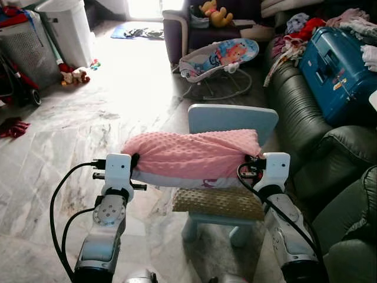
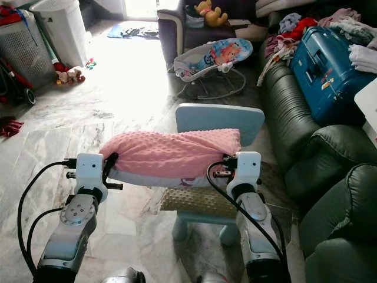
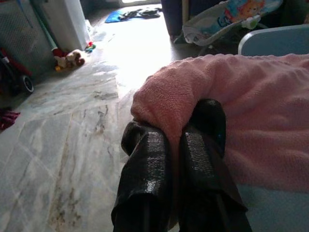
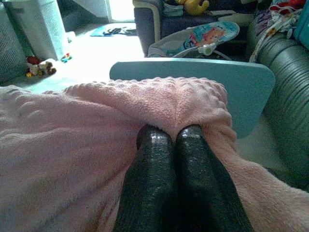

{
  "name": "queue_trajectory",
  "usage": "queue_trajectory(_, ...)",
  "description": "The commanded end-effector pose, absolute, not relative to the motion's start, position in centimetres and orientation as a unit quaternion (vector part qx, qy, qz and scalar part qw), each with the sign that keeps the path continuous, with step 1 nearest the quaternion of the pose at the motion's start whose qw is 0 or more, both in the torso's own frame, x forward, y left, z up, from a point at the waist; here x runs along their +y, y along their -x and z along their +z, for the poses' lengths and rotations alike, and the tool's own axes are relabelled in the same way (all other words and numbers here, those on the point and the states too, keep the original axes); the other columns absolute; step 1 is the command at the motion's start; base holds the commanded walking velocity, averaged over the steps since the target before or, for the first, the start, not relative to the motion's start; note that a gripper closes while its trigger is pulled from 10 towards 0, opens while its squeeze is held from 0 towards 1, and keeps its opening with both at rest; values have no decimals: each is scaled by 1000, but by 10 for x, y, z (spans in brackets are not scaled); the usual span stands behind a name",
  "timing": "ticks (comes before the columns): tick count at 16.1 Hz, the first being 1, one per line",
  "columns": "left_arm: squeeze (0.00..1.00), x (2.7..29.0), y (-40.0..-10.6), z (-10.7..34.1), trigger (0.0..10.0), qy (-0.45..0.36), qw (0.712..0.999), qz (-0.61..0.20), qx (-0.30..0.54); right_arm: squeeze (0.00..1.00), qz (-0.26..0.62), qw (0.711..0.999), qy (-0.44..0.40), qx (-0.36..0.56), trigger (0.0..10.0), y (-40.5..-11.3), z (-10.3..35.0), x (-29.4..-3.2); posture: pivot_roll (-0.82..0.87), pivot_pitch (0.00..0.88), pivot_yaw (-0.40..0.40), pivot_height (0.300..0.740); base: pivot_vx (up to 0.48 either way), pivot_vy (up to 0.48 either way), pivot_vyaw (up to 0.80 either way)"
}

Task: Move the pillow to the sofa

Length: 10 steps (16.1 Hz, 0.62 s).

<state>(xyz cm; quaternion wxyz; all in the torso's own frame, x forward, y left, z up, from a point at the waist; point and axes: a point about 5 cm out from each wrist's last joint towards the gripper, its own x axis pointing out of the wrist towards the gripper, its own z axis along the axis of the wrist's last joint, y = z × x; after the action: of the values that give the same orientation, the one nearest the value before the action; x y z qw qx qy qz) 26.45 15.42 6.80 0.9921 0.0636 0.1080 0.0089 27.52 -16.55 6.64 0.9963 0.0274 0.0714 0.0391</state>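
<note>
- Pillow [image 1: 194, 154]: pink, dotted plush on top with a pale underside; it sits at the centre of the head views, stretched level between the two grippers, above the seat of a small chair and in front of the chair's back.
- Left gripper [image 3: 170, 145]: at the pillow's left end, centre-left of the head views. In the left wrist view its two black fingers [image 3: 147, 159] lie pressed close together, pinching a fold of pink fabric that bulges over their tips.
- Right gripper [image 4: 175, 136]: at the pillow's right end, centre-right of the head views. In the right wrist view the fingers are closed side by side with the plush gathered around and between their tips.
- Arms: silver forearms with black cables rise from the lower edge of the head views to white wrist housings on either side of the pillow.
- Chair [image 1: 232, 118]: light blue, low, its back rising just behind the pillow; a tan, nubbly cushion [image 1: 218, 203] lies on the seat directly below the pillow.
- Sofa [image 1: 306, 118]: dark green leather, along the right side of the frame, near the chair; a blue suitcase [image 1: 336, 71] and a heap of clothes [image 1: 300, 32] rest on it at upper right.
- Baby bouncer [image 1: 218, 59]: upper centre, on the floor beyond the chair.
- Floor [image 1: 76, 135]: pale veined marble, brightly lit at upper centre.
- Upper left: a white ribbed bin [image 1: 70, 26] with small soft toys [image 1: 75, 75] at its foot.
</note>
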Motion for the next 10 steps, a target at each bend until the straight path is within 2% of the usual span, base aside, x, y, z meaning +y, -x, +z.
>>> queue_trajectory(1,0,154,-267,74,10000,-67,993,11,96,0,32,997,-22,59,10000,-278,72,-170,-11,0,-20,740,0,0,0)
queue_trajectory(7,0,154,-267,73,10000,-73,992,11,104,0,30,998,-23,59,10000,-277,72,-169,-11,0,-13,740,0,0,0)
queue_trajectory(10,0,155,-268,73,10000,-76,992,11,104,0,29,998,-23,58,10000,-277,72,-170,-14,0,-10,740,-264,0,0)
